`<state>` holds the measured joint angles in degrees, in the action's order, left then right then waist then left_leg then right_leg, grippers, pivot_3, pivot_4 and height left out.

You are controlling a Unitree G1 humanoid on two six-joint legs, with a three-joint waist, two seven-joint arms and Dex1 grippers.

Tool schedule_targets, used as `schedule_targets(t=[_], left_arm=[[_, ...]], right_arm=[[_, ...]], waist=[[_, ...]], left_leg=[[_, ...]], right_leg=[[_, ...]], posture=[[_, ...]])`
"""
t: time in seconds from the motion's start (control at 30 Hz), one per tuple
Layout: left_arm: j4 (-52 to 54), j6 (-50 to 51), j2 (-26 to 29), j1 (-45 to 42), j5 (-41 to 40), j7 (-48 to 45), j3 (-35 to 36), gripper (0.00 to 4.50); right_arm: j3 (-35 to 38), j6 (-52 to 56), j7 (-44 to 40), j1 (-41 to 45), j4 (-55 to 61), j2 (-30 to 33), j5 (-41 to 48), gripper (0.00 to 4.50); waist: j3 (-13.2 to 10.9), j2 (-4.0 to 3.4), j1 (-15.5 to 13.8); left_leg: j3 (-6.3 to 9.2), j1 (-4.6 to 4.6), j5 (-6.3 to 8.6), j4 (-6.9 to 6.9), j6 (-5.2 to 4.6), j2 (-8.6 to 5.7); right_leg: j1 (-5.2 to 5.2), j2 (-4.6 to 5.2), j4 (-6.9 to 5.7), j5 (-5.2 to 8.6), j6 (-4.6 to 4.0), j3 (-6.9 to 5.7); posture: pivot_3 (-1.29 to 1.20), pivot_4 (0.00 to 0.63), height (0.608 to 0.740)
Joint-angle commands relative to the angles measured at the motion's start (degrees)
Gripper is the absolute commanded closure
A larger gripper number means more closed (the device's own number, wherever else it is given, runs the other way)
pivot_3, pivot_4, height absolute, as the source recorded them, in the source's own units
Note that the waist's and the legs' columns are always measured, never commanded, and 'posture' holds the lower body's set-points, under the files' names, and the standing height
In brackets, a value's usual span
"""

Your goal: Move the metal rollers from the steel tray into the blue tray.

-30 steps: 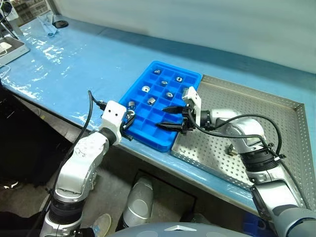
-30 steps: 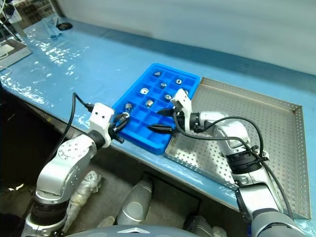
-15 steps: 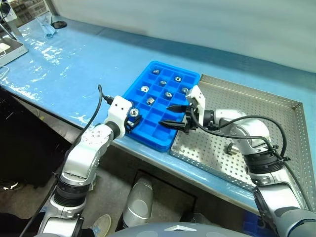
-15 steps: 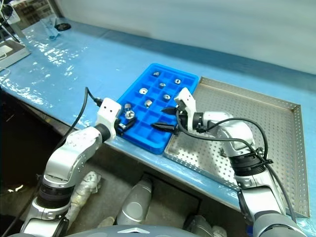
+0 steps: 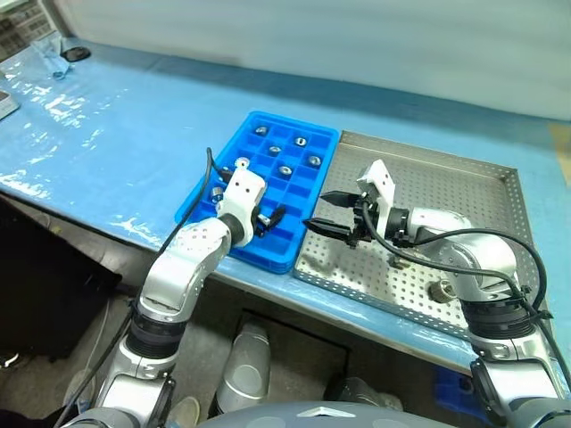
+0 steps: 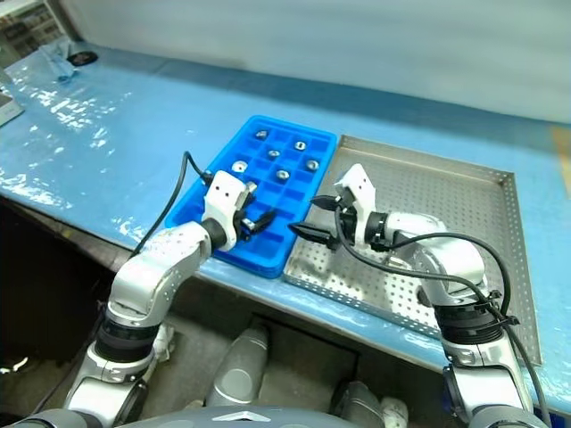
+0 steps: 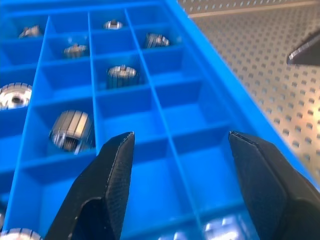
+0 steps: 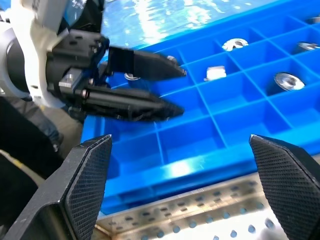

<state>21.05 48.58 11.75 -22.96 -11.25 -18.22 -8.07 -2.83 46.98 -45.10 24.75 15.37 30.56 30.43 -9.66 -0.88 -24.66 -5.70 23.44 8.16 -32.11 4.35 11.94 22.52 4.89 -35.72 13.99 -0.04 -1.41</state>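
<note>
The blue tray [image 5: 234,192] lies left of the steel tray [image 5: 446,183], edge to edge. Several metal rollers sit in its compartments, such as a roller [image 5: 285,170] near the middle and another [image 7: 70,131] beside my left fingers. My left gripper [image 5: 270,217] hovers open over empty compartments near the tray's front, with nothing between its fingers [image 7: 117,165]. My right gripper [image 5: 317,210] stands wide open and empty above the steel tray's left rim, pointing at the blue tray. Two rollers lie on the steel tray's perforated floor by my right forearm.
Both trays rest on a bench under a glossy blue sheet [image 5: 116,125]; its front edge runs just before them. A dark round object [image 5: 75,54] lies at the far left back. The steel tray's far and right parts are bare perforated floor.
My left gripper has opened and moved right over the blue tray; the roller it carried is gone from its fingers. My right gripper drew back to the steel tray's rim. The camera has swung.
</note>
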Motion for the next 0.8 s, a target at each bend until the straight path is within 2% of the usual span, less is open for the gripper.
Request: schedule_targets(t=[0.03, 0.13, 0.33, 0.8], left_arm=[[0.7, -2.82, -2.22, -1.54, 0.61, 4.08, 3.8, 1.37], [1.52, -3.28, -3.42, -2.08, 1.04, 6.67, 5.68, 2.22], [2.54, -0.89, -4.77, -2.05, 0.77, 10.94, 9.2, 4.4], [4.2, 15.24, -11.19, -6.32, 0.36, 23.33, 19.39, 4.46]], right_arm=[[1.51, 0.27, 0.64, -0.14, 3.31, -0.17, 1.82, 0.0], [1.28, 0.13, 0.62, 0.22, 2.9, 0.01, 1.9, 0.0], [0.45, -0.24, 0.04, 1.15, 1.93, -0.1, 1.84, 0.0], [-1.83, -1.27, 0.41, -0.17, 1.93, -1.11, 0.55, 0.0]], waist=[[0.0, 0.0, 0.84], [0.0, 0.0, 1.98], [0.0, 0.0, 2.28], [0.0, 0.01, 1.9]], left_leg=[[0.0, 0.01, 0.0, 0.0, 0.0, -0.01], [-0.01, 0.04, 0.0, 0.01, 0.0, 0.01], [-0.01, 0.18, 0.0, 0.0, -0.01, 0.0], [0.01, 0.21, 0.0, -0.01, -0.02, -0.02]], right_leg=[[0.0, 0.01, 0.0, 0.0, 0.0, 0.0], [0.03, -0.01, 0.01, 0.0, 0.0, -0.02], [0.16, 0.0, 0.02, -0.01, 0.0, -0.03], [0.15, 0.02, 0.05, -0.01, -0.01, -0.04]], posture=[[0.4, 0.15, 0.74], [0.41, 0.15, 0.74], [0.44, 0.15, 0.74], [0.48, 0.15, 0.74]])
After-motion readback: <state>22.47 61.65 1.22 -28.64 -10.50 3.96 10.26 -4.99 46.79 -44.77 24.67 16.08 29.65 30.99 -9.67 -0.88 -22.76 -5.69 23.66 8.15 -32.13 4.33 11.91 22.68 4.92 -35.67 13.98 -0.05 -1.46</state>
